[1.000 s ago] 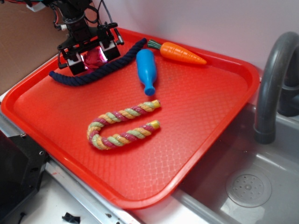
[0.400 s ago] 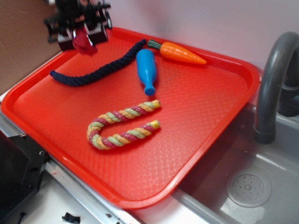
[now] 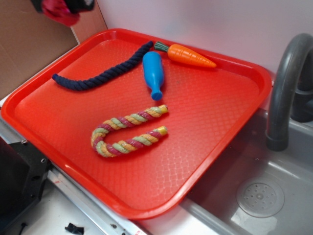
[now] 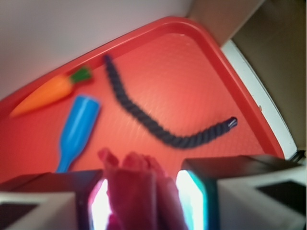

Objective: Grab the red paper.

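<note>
- Holding: the red paper [image 4: 136,191] sits pinched between the two pads of the hand [image 4: 139,199], well above the tray [image 3: 205,147].
- Grip: the wad fills the gap and bulges above the pads; it looks secure.
- Below the hand: navy rope [image 4: 163,129], blue bottle [image 4: 76,129], carrot [image 4: 48,93], all lying clear of it.
- Advice: keep the squeeze steady, since crumpled paper may slip.

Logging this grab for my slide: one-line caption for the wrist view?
Claw clamps the red paper above the tray, rope, bottle and carrot below.
</note>
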